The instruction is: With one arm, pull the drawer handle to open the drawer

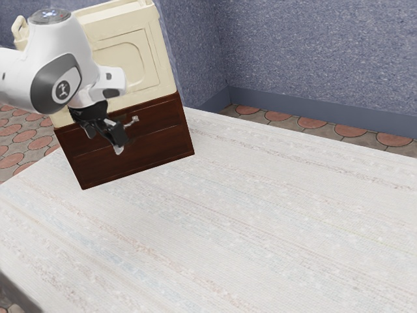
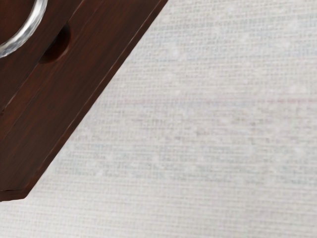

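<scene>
Pale table [image 1: 228, 215] lay nearest. Black gripper [image 1: 118, 140] hung before the cabinet's brown front [image 1: 163, 119]; wide or narrow, could not tell. 1 silver handle [image 1: 135, 119] sat on that front, near gripper. Speckled blue wall [image 1: 313, 52] stood behind.

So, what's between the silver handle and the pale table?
A dark brown wooden front with a rounded notch, as the wrist view shows.

Arm [image 1: 78, 39]: white, smooth, rounded shells. Large dark-grey oval cap [image 1: 47, 99] at a joint, pale disc [image 1: 62, 90] on it with small dark emblem. Uppermost, a grey round cap [image 1: 49, 15] with bluish marks. Gripper [image 1: 117, 138] black, angular, blocky.
</scene>
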